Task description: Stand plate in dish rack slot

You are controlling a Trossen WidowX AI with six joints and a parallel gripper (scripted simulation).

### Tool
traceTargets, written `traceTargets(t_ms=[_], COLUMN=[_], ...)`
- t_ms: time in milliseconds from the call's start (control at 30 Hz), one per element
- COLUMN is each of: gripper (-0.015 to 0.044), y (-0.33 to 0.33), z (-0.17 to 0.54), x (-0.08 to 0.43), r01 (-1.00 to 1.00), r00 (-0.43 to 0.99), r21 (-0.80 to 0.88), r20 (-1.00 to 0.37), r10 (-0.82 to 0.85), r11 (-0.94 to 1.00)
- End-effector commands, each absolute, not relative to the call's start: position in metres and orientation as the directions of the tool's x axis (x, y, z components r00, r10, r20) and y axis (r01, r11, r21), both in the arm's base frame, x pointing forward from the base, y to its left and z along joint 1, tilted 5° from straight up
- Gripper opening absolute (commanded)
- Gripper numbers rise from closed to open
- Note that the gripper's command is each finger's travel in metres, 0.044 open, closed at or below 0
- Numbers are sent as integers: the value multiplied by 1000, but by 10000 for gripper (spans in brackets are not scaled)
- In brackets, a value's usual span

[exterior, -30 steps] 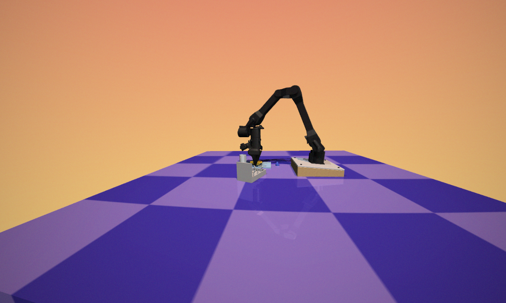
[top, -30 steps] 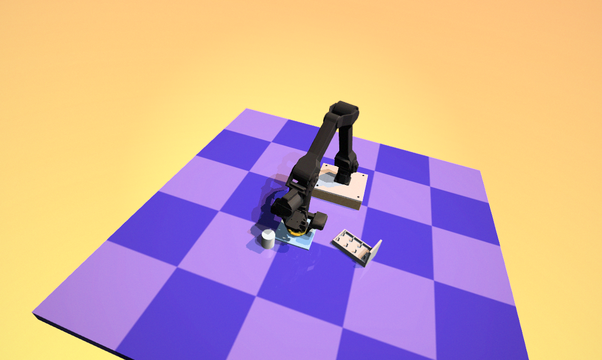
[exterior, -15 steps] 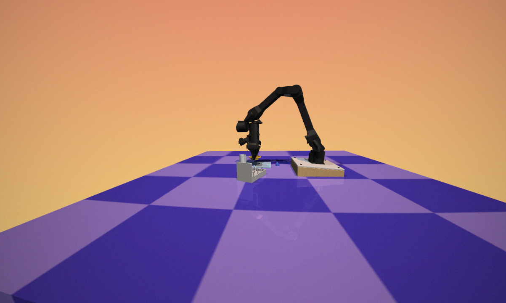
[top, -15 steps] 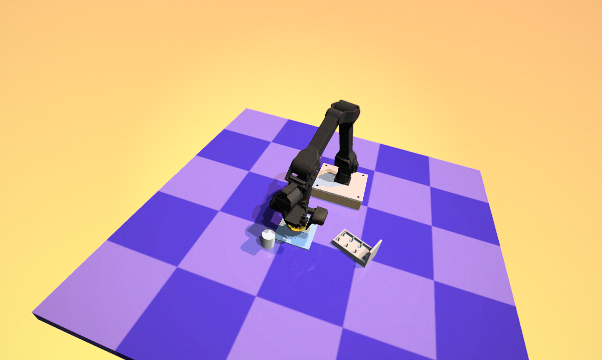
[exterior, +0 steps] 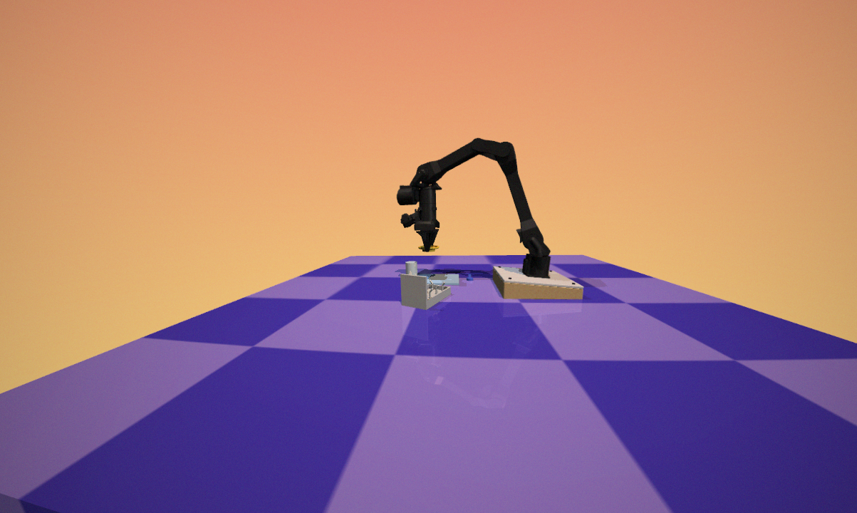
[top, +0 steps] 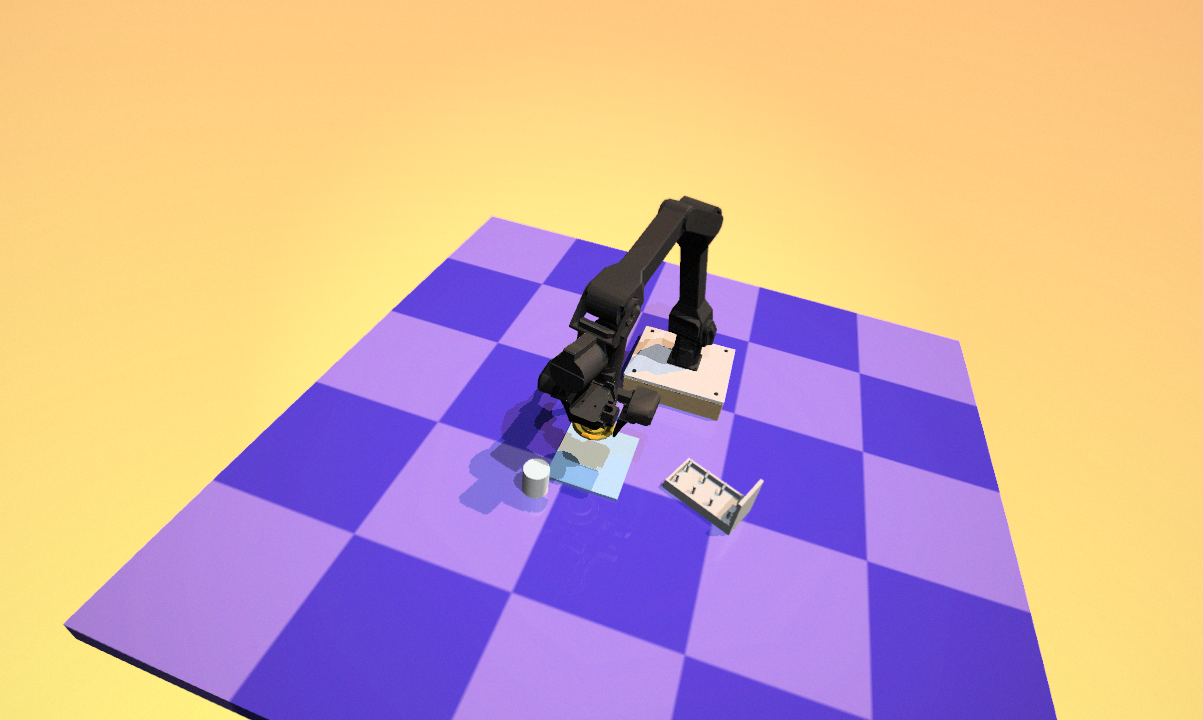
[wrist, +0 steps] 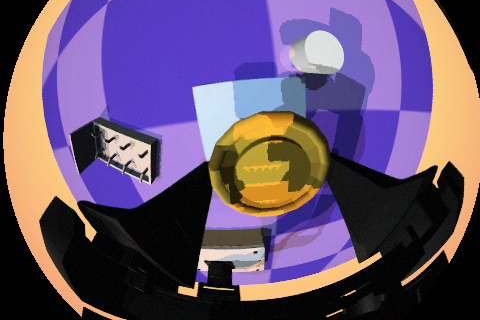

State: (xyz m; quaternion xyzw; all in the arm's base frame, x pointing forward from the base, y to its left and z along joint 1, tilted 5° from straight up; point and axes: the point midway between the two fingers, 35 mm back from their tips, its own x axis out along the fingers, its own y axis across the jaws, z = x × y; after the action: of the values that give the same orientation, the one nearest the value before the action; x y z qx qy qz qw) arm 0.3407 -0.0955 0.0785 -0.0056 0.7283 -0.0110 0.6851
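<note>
The round yellow plate is held roughly level, well above the table. My gripper points down and is shut on the plate, with a finger at each opposite side of its rim. The pale dish rack stands on the table, with a tall panel at one end and two rows of short rails. No plate is in it. It lies to the right of the gripper in the top view and at the left in the wrist view.
A light blue square mat lies below the plate. A white cylinder stands beside the mat, away from the rack. A small blue object lies between mat and arm base.
</note>
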Motion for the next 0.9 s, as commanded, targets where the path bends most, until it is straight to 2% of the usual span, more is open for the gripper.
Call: traceTargets(t_ms=[0,667,867], gripper=[0,0,0], y=[-95,-92,-28], z=[98,155,158], x=[343,346,319], r01=[12,17,198], r00=[-57,-58,-59], r21=[-26,-26,-31], r20=[-998,-998,-998], r10=[-25,-25,-20], r11=[1000,1000,980])
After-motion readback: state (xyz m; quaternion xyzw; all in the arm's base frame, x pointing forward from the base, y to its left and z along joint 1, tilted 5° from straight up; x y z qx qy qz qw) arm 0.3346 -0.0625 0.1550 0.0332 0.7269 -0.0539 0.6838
